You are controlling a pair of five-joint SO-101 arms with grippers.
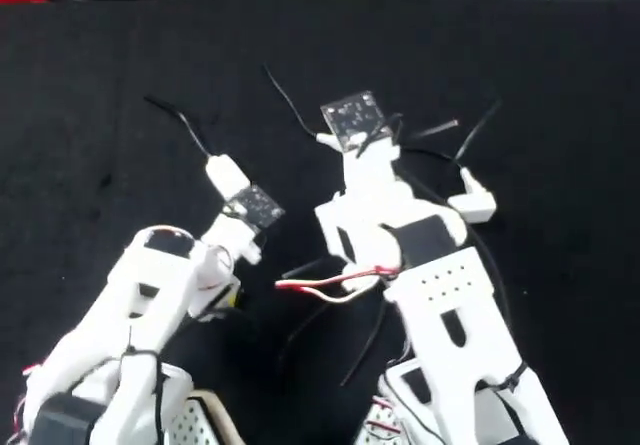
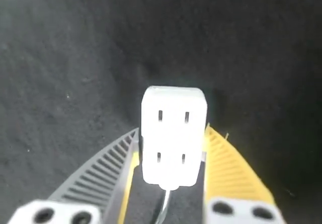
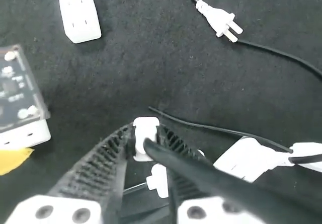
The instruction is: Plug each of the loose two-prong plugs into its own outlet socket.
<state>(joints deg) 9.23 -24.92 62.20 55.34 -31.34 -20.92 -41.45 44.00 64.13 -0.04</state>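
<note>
Right wrist view: the right gripper [image 3: 146,136] is clamped on 1 plug [image 3: 143,127], probably to carry it to the outlet [image 3: 79,12] lying on the cloth [image 3: 151,68]. A 2nd plug [image 3: 220,20] lies loose, well apart. The left gripper [image 2: 172,131] frames that outlet, likely to steady it; whether its jaws pinch it, I cannot tell.

Black cloth-covered counter [image 1: 90,75], matte and finely napped. Flat on it, on the left arm's side, a white outlet block [image 1: 228,177] with two pairs of slots facing up, and a thin black cord [image 1: 178,117] trailing off beyond it. Well apart from that block, a white two-prong plug [image 3: 219,20] with bare prongs and its own black lead [image 3: 282,55] curving away. Farther right, a second white outlet block among more loose black cords.
</note>
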